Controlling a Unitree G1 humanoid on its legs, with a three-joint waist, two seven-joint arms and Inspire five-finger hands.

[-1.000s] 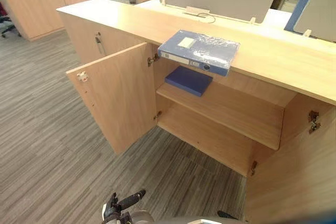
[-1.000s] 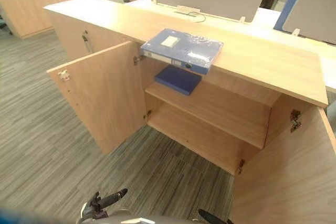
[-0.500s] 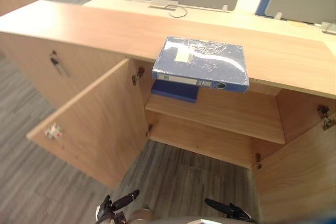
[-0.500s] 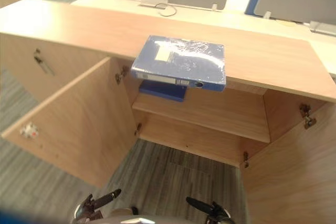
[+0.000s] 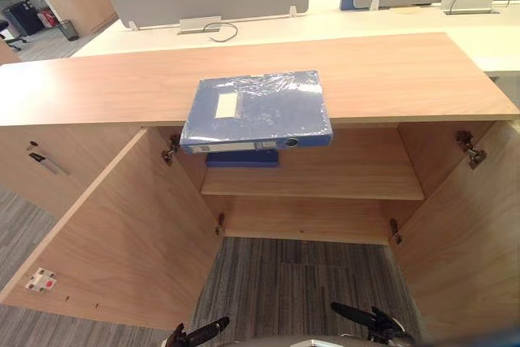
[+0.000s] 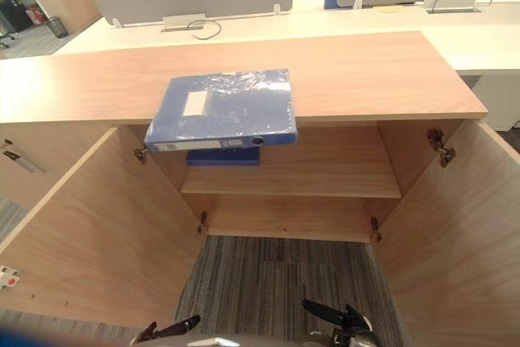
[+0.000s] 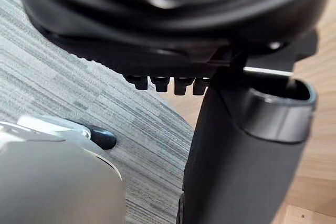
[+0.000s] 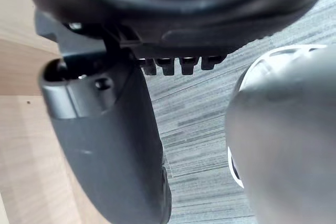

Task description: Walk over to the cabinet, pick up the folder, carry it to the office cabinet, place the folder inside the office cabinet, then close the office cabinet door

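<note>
- The light wooden office cabinet [image 5: 390, 71] stood before me, its left door [image 5: 122, 241] and right door [image 5: 463, 233] swung wide.
- The blue plastic-wrapped folder [image 5: 256, 107] lay flat on the cabinet's top at the front edge, spine just overhanging.
- A smaller dark blue flat book [image 5: 242, 158] sat at the inner shelf's [image 5: 349, 178] left end.
- My left hand [image 5: 201, 335] and right hand [image 5: 363, 316] hung low over the grey striped carpet [image 5: 284, 282], fingers loose, holding nothing.

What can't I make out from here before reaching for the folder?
Blue item on the shelf: eye views, mostly covered by the overhanging folder.
Spine label: too small to read.
Left door: its handle is on the outer face, turned away.
Left hand and right hand: cut off by the eye views' bottom edge.
</note>
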